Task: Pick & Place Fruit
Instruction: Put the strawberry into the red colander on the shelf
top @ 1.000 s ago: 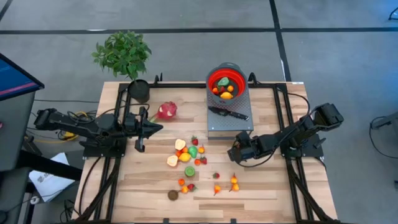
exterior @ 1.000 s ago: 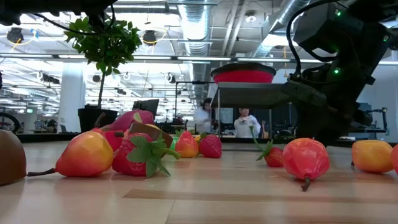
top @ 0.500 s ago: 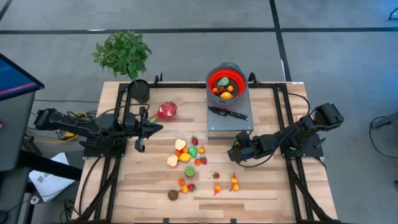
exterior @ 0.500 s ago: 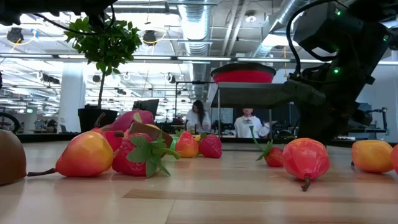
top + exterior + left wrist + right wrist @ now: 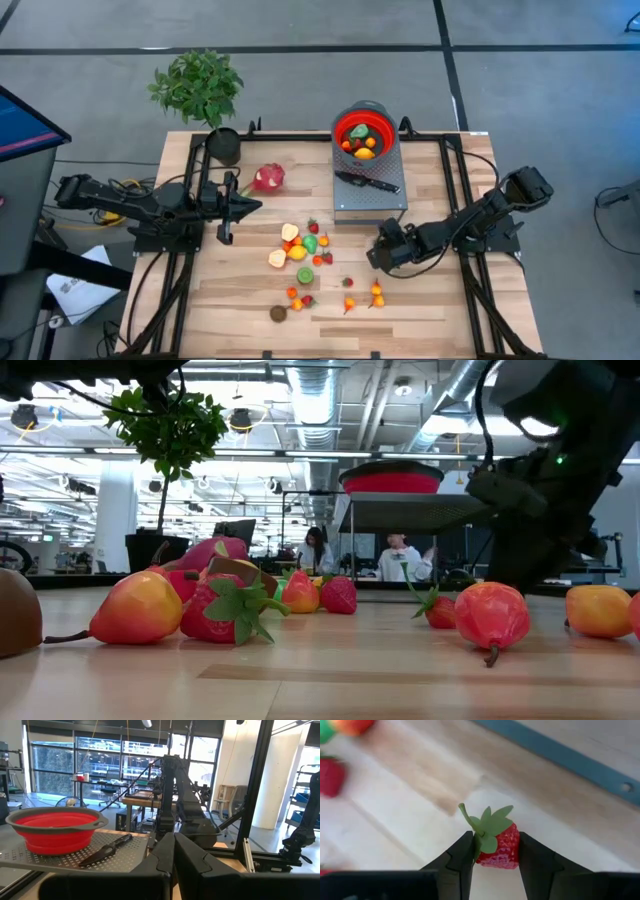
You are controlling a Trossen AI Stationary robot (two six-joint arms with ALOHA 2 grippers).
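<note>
From above, the left gripper (image 5: 247, 207) rests closed at the table's left, fingers (image 5: 172, 851) pressed together in its wrist view. Loose fruit (image 5: 300, 248) is scattered mid-table; more sits in the red bowl (image 5: 361, 133) on the grey stand. The right gripper (image 5: 374, 258) hides its catch from overhead; only its wrist view shows a strawberry (image 5: 496, 845) pinched between both fingers, over the wood.
</note>
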